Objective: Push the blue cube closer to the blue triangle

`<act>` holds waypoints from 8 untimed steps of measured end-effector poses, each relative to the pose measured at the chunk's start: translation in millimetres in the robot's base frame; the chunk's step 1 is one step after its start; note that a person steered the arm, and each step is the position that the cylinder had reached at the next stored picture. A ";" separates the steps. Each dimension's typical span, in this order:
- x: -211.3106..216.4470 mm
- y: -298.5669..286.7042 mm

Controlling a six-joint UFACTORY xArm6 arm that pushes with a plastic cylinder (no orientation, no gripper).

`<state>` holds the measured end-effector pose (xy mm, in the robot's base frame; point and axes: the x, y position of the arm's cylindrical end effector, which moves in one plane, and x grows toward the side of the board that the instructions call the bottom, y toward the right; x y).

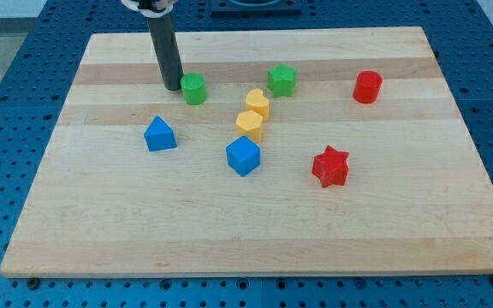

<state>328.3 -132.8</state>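
Camera view, the only one. No pincer on this arm, so nothing to open, close or hold: just a dark rod ending in my tip (172,87), planted on the worktop (101,231) near the view's top left, just beside the green cylinder-like block (194,88), on its left; touching or a hair apart, cannot tell.

Blue cube (243,156) near the middle of the worktop, well apart from my tip, toward the view's bottom right of it. Blue triangle (160,134) to the cube's left and slightly higher in the view, below my tip and a little left.

Deciding relation, as a judgement: the cube needs shoving toward the view's left and a touch upward, so contact belongs on its right, slightly lower face, yet my tip stands on the opposite side, up and to the left. Probably a detour first, round the two yellow blocks (252,115) stacked in a column just above the cube, avoiding the red star (330,166) to the cube's right. Green star (282,79) and red cylinder (367,86) along the top, out of the way.
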 end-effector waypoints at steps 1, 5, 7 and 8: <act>18.1 -0.3; 24.9 37.5; 59.2 34.3; 53.0 35.1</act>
<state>381.3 -97.7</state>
